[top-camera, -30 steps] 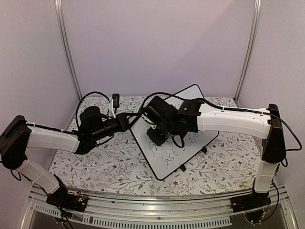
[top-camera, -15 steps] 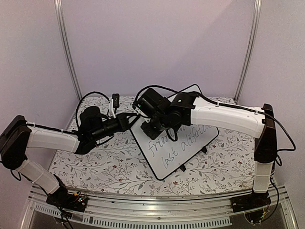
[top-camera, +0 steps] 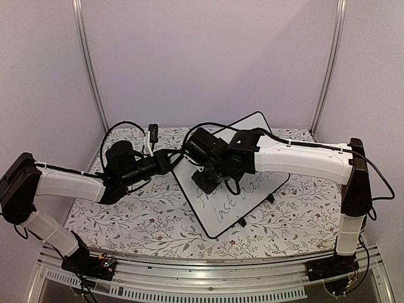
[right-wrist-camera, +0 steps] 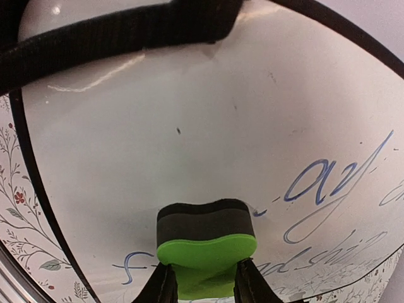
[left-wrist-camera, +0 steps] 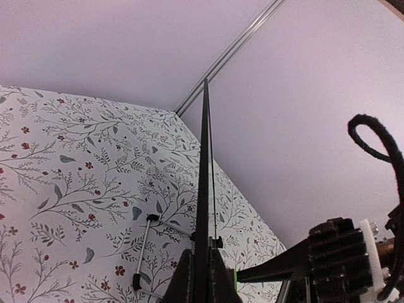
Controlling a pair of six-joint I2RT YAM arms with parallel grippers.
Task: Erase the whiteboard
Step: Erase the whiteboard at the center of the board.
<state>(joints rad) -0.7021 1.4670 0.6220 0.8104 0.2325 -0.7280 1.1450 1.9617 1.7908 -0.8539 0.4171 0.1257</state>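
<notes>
Jaws on the right arm (top-camera: 303, 158) are pinching the green eraser (right-wrist-camera: 206, 246) by its sides, and its dark felt face is pressing flat on the whiteboard (right-wrist-camera: 208, 126). Just beside the pad, to its right and toward the bottom of the wrist view, blue writing (right-wrist-camera: 328, 183) is still showing in two slanted lines. The part beyond the pad is looking clean, with only faint smears.

Jaws on the left arm (top-camera: 69, 183) are pressed together on the board's thin black rim (left-wrist-camera: 205, 189), so that wrist is seeing it edge-on. This arm is gripping the board's left end. It looks raised off the desk (top-camera: 139, 221) there, though I cannot tell how steeply.

From above, the board is lying slantwise at mid-desk. Its long axis is running from the left jaws toward the far right corner, and the writing is following that axis. The right arm is the one reaching over the face and is plainly nearer to the ink. Most of the ink is lying on the near side of its wrist and rightward. I judge the coming stroke should be dragging the pad along those lines while the left jaws are steadying the rim.
</notes>
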